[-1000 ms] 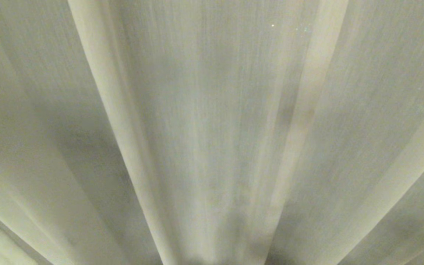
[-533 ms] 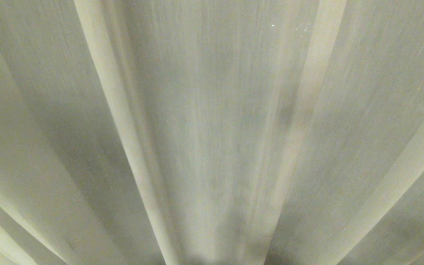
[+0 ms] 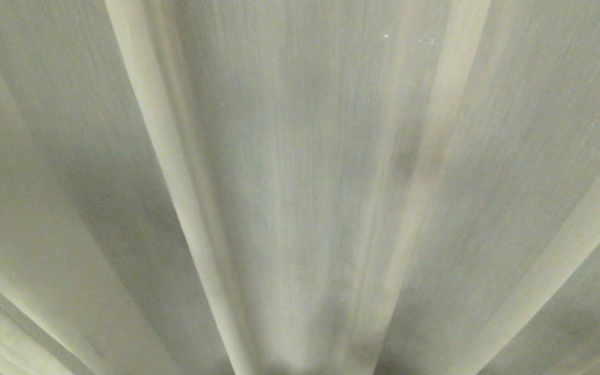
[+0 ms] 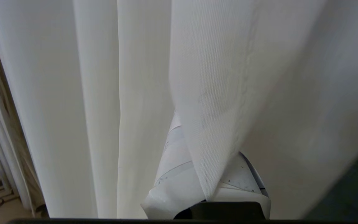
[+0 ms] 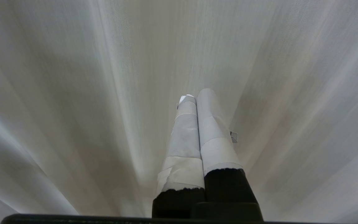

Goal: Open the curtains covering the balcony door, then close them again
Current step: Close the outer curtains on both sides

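Left gripper (image 4: pixel 208 186) is pinching a fold of the curtains (image 4: pixel 216 93) (cream, pleated); right gripper (image 5: pixel 194 96) is hanging before the fabric, fingers pressed together, empty.

Pale taped fingers on black mounts, seen from both wrists

The right gripper (image 5: pixel 194 96) has two long, rounded fingers (image 5: pixel 213 130) wrapped in overlapping bands of white and pale grey tape with ragged lower edges, over black bases. The left gripper (image 4: pixel 207 174) has fingers (image 4: pixel 176 180) covered in white tape with thin dark seam lines and faint specks, above a black housing.
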`<state>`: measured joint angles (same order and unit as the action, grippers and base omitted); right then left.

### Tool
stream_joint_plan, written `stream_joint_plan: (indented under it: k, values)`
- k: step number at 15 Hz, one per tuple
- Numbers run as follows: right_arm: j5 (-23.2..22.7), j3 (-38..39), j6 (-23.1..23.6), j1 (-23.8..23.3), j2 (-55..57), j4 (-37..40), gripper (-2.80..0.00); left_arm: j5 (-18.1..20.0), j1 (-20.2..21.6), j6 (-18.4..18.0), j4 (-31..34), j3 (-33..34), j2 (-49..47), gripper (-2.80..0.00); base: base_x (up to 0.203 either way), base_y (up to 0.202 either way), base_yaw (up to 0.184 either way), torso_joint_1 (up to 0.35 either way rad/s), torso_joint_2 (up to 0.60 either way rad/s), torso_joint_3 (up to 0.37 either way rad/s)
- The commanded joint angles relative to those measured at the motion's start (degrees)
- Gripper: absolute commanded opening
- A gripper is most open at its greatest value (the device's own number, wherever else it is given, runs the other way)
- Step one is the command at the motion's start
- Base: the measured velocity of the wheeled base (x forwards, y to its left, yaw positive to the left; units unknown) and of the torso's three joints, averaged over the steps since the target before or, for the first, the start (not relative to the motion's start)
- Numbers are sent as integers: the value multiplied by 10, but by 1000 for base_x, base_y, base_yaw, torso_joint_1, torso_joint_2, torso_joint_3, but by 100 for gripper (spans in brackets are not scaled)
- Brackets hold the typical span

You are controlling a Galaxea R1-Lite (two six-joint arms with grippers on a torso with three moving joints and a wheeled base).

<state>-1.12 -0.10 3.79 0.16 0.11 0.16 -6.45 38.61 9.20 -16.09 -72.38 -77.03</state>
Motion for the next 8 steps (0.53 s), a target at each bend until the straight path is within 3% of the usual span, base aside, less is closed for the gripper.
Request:
stream_joint_plan:
  k: [1,8]
  values:
    - [0,0,0,0,0,0,-280,-1,8,1,0,4,30,-280,0,0,0,0,0,0]
    - [0,0,0,0,0,0,-280,-1,29,-3,5,68,151,-280,0,0,0,0,0,0]
